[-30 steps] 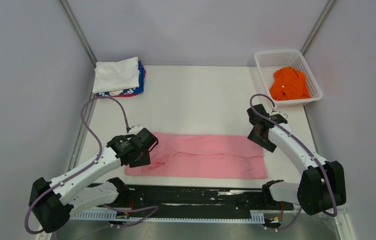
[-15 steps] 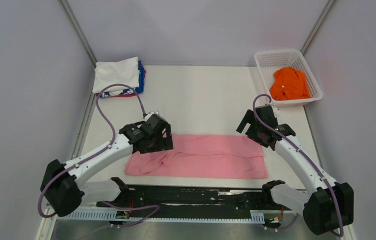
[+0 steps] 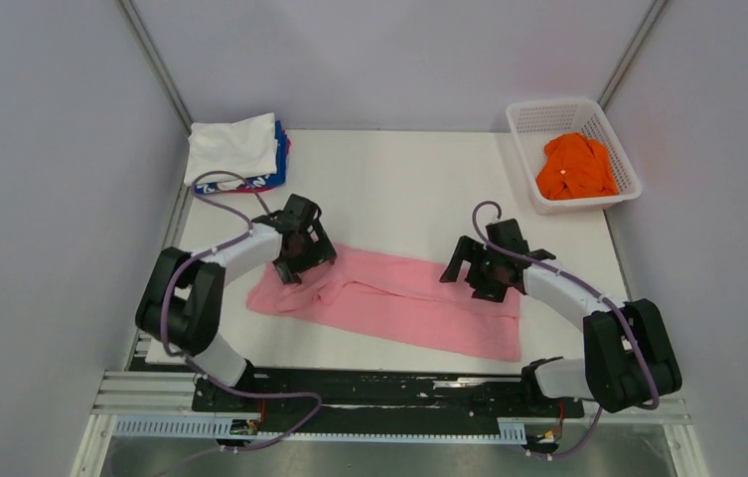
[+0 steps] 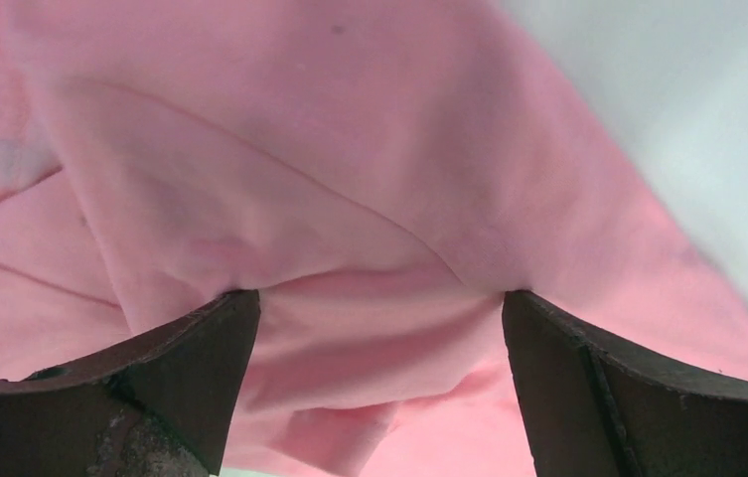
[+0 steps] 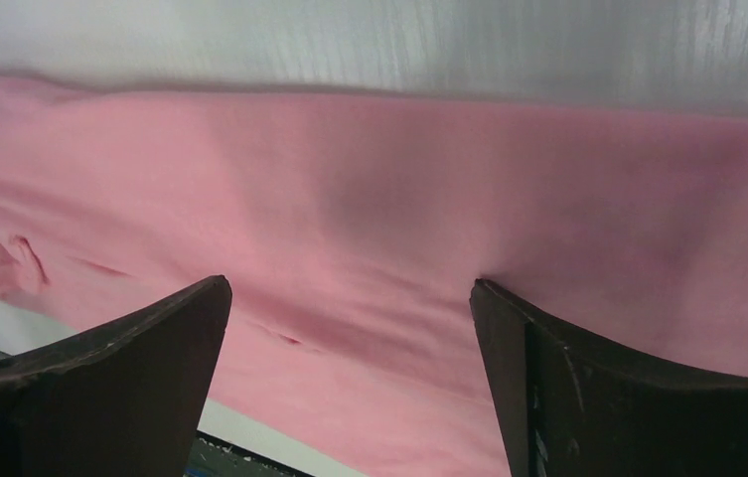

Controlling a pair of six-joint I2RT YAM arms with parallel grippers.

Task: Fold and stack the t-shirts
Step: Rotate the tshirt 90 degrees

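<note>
The light pink t-shirt (image 3: 399, 303) lies as a long folded band across the table, slanted, its left end further back and rumpled. My left gripper (image 3: 302, 260) is open, its tips pressed down on the shirt's left end; the left wrist view shows pink cloth (image 4: 350, 149) bulging between the spread fingers of that gripper (image 4: 377, 294). My right gripper (image 3: 474, 278) is open, its tips resting on the shirt's right part, with flat cloth (image 5: 399, 199) between the spread fingers (image 5: 349, 282). A folded white shirt (image 3: 233, 147) lies on a blue/red one (image 3: 280, 164) at the back left.
A white mesh basket (image 3: 523, 119) at the back right holds the orange shirt (image 3: 575, 166). A black rail (image 3: 379, 388) runs along the near edge. Grey walls close in both sides and the back.
Both grippers moved inward over the shirt, the left one also away from the near edge. The pink shirt's left end slid toward the back, so the band now lies slanted instead of straight.
</note>
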